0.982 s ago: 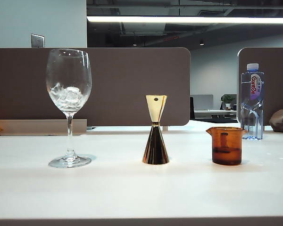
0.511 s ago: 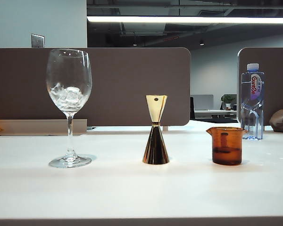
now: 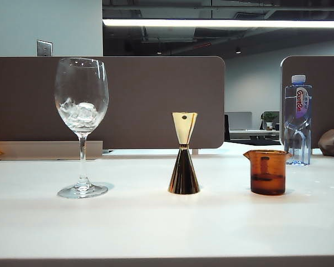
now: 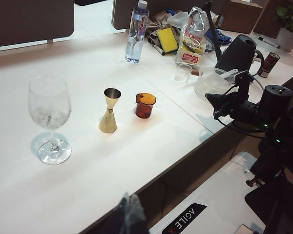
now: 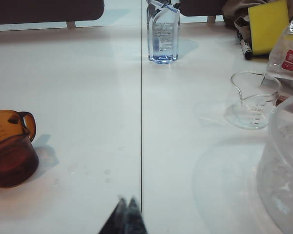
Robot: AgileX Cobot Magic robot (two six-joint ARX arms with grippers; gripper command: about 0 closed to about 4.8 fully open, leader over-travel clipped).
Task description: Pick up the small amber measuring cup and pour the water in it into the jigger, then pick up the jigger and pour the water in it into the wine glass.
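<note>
Three vessels stand in a row on the white table (image 3: 156, 228). The wine glass (image 3: 80, 111) with ice cubes is at the left, the gold jigger (image 3: 183, 161) in the middle, and the small amber measuring cup (image 3: 267, 172) at the right. No gripper shows in the exterior view. In the left wrist view my left gripper (image 4: 129, 200) is shut and empty. It hangs over the table's near edge, well short of the wine glass (image 4: 50, 112), the jigger (image 4: 109, 114) and the amber cup (image 4: 145, 106). My right gripper (image 5: 127, 202) is shut and empty, apart from the amber cup (image 5: 10, 151). The water can be made out.
A plastic water bottle (image 3: 296, 119) stands behind the amber cup. Beside it lie a clear measuring cup (image 5: 254, 100), a large clear container (image 5: 283, 165), a yellow sponge (image 5: 267, 22) and bags. A black arm (image 4: 244, 105) reaches along the table's edge. Brown partitions (image 3: 156, 100) close the far side.
</note>
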